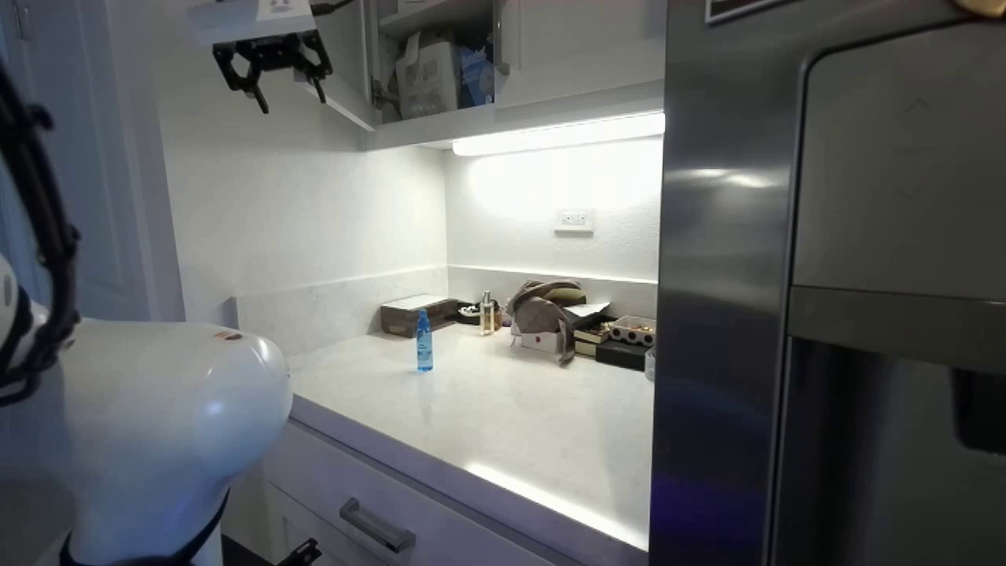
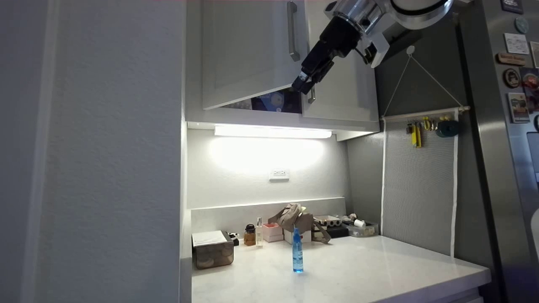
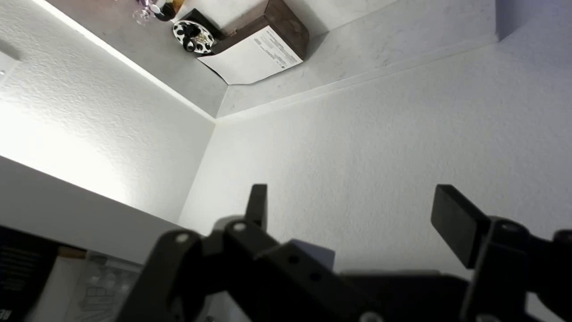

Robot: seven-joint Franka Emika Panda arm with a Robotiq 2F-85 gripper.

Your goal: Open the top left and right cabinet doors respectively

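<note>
Jaws stand wide on our black two-fingered pincer, and we see nothing gripped. One relation counts: the flat white left cabinet door, its long axis upright, stands partly open, and its lower free corner lies just beside the fingers (the pale corner between them in the wrist view is probably it; we cannot tell whether they touch). The flat white right cabinet door looks closed, well apart from the pincer across the opening of the white wall cabinet. We judge the left cabinet door to be the step in hand, wanting a further push on its inner face toward the plain white side wall. That wall probably limits the swing; below, open room spreads over the glossy white countertop, and the tall stainless-steel fridge bounds the right cabinet door's far side.
</note>
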